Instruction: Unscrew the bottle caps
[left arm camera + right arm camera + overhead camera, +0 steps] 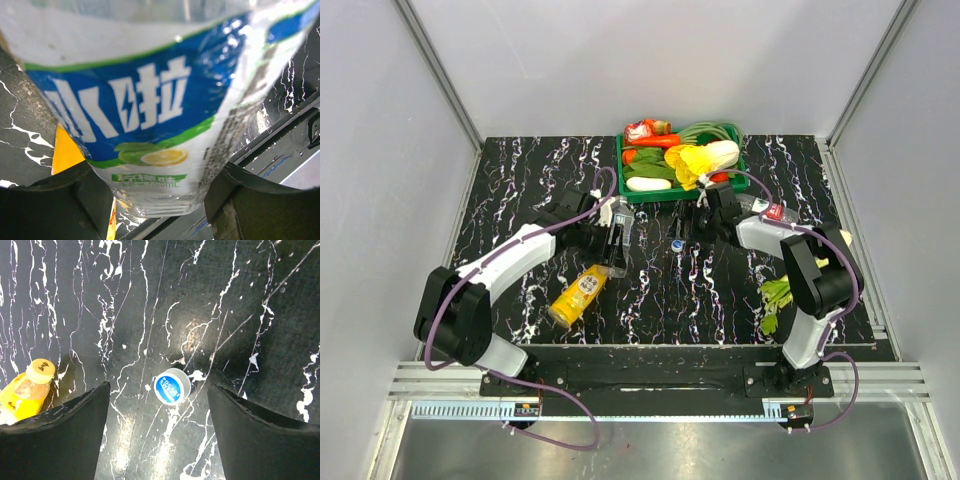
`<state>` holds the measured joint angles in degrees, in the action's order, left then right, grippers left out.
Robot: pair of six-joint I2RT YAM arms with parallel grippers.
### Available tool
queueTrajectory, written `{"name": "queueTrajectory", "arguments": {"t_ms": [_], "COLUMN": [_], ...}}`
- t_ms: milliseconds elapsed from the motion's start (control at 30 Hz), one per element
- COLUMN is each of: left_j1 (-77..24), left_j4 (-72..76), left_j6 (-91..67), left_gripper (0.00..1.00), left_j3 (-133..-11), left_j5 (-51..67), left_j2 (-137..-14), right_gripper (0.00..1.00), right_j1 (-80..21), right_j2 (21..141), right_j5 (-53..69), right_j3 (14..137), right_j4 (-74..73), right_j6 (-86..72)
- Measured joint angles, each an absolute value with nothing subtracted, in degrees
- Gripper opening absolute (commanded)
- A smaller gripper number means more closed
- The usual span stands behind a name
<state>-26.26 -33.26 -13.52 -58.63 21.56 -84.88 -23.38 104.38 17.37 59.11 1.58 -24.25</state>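
Observation:
My left gripper [617,240] [157,197] is shut on the clear water bottle [621,222] [150,100], whose blue, white and green label fills the left wrist view. The blue cap [677,243] [171,385] lies loose on the black table, top up. My right gripper [688,225] [157,402] is open just above the cap, with a finger on each side and apart from it. The orange juice bottle [578,294] [17,397] lies on its side with its yellow cap [40,371] on. The red-label bottle [772,210] lies behind the right arm; I cannot make out its cap.
A green tray [625,190] of vegetables stands at the back centre. A leafy green vegetable [775,300] lies by the right arm's base. The table's front edge rail [300,165] shows in the left wrist view.

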Motion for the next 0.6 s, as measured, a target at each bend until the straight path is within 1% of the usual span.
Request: {"name": "queueTrajectory", "arguments": {"t_ms": [67, 100, 367, 600], "left_j1": [-26.3, -26.3, -26.6, -29.0], "left_j4": [-33.3, -33.2, -33.2, -33.1], "left_j6": [-13.4, -13.3, -12.5, -10.9], "left_gripper": [0.11, 0.11, 0.11, 0.13], "left_j3": [-58.6, -58.6, -58.6, -58.6], "left_j5": [22.1, 22.4, 24.3, 27.1], "left_j2": [-84.4, -84.3, -83.2, -79.5], "right_gripper": [0.98, 1.00, 1.00, 1.00], "right_j1": [-23.4, -23.4, -23.4, -23.4], "right_j2": [103.7, 103.2, 96.5, 87.4], "right_j5": [16.8, 16.6, 18.1, 25.6], "right_j3": [58.9, 58.9, 59.0, 60.3], "right_j4": [0.9, 0.6, -1.6, -2.7], "right_j6": [-24.2, -24.3, -24.7, -27.1]}}
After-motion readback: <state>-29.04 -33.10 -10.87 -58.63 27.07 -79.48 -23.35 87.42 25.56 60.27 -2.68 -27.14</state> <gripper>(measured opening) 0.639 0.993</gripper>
